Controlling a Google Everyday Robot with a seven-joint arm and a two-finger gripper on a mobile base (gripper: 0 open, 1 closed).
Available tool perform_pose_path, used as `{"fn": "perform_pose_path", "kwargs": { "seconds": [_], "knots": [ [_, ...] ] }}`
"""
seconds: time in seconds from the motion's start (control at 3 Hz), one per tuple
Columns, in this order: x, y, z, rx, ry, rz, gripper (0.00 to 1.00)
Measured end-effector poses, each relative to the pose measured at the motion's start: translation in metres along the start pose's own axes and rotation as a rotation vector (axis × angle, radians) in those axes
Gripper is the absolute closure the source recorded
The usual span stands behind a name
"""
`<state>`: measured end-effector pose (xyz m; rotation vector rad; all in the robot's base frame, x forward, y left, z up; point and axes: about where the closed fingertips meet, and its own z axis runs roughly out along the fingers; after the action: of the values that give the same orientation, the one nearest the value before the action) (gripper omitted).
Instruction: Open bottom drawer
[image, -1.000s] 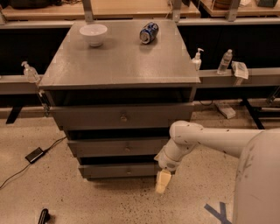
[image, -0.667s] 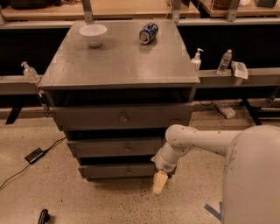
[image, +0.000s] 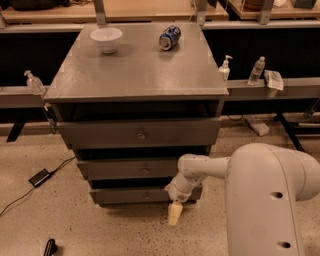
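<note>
– Three drawers in that grey cabinet, is that right?

– Yes, stacked. The top drawer has the tallest front, the middle drawer sits under it, and the bottom drawer is the lowest, just above the floor. Its front is slim, with a small round knob at the centre.

– Anything showing inside them?

– No. Only dark gaps run above each front, so their contents are hidden from this camera.

– Where is the claw?

– The claw hangs at the end of the white arm, pointing down at the floor. It is just in front of the bottom drawer's right half, right of the knob and apart from it, with its cream tip below the drawer's lower edge. Whether it is clenched or released, I cannot tell.

– And on the cabinet's top?

– One white bowl stands at the back left, upright. I cannot make out what it holds. A blue can lies on its side near the back, right of the bowl and well apart from it.

– Other containers?

– Beside the cabinet, on the right ledge, stand a pump bottle and a clear bottle. Another small bottle stands on the left ledge.
</note>
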<state>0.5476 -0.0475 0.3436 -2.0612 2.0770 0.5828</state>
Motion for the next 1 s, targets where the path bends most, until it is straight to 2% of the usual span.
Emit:
{"fn": "perform_pose_path", "kwargs": {
  "seconds": [0.33,0.67,1.0],
  "knots": [
    [0.001,-0.022,0.043,0.02,-0.012,-0.038,0.0],
    [0.002,-0.023,0.043,0.021,-0.012,-0.038,0.0],
    [0.007,-0.036,0.05,0.071,0.002,-0.063,0.0]
  ]
}}
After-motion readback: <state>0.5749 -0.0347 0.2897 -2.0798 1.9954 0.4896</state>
